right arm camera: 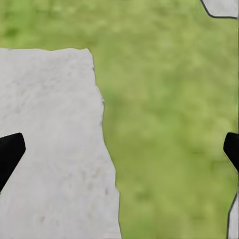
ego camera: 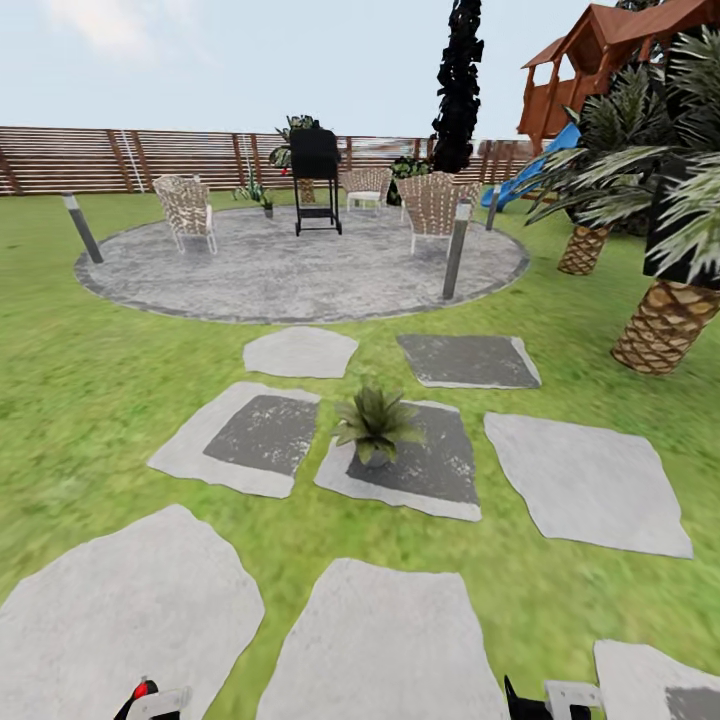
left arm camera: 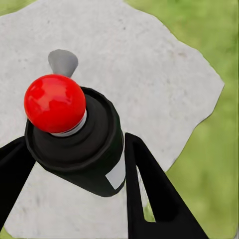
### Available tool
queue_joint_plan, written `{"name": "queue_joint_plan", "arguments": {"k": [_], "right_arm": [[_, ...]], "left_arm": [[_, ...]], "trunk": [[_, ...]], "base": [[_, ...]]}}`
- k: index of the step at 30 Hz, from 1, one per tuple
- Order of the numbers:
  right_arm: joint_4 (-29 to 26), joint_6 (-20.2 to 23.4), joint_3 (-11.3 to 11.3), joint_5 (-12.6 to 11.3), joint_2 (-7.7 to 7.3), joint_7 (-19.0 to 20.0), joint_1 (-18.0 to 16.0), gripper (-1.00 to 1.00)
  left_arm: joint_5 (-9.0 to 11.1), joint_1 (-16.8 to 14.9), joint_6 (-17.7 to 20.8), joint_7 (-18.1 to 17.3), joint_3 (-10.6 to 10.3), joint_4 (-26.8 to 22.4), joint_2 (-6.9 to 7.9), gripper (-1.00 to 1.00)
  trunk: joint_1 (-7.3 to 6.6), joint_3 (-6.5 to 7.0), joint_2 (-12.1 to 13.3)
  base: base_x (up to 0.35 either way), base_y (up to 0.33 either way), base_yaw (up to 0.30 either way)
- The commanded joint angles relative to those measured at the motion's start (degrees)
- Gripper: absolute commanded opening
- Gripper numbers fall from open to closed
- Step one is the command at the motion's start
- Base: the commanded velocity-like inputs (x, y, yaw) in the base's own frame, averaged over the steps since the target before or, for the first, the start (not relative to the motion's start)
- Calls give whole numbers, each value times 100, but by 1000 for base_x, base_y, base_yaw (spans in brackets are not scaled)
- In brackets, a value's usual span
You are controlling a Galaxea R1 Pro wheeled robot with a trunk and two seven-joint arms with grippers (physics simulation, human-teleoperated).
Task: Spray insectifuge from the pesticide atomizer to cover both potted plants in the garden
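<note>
Head view: a potted plant is seen standing on a stepping stone amid the lawn, with a second small plant at the far edge of the round patio, before the fence. In the left wrist view the pesticide atomizer, red-capped, is gripped between the closed fingers of the left tool above a pale stone. The right tool is spread wide and empty over grass and stone.
</note>
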Motion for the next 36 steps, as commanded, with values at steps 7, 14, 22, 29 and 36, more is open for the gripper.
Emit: {"name": "queue_joint_plan", "arguments": {"k": [7,14,22,29,36], "right_arm": [[4,-17,-8,-26,1,14,-3,100],[4,-17,-8,-26,1,14,-3,100],[4,-17,-8,-26,1,14,-3,100],[4,-17,-8,-26,1,14,-3,100],[4,-17,-8,-26,1,14,-3,100]], "left_arm": [[-41,-3,-17,25,15,5,-1,-100],[-49,-3,-17,25,15,5,-1,-100],[-56,-3,-17,25,15,5,-1,-100],[-60,-3,-17,25,15,5,-1,-100],[-47,-3,-17,25,15,5,-1,-100]], "trunk": [[2,-5,-1],[2,-5,-1],[2,-5,-1],[2,-5,-1],[2,-5,-1]], "base": [[316,-113,0],[296,-141,0],[286,-158,16],[282,-164,225],[281,-166,275]]}}
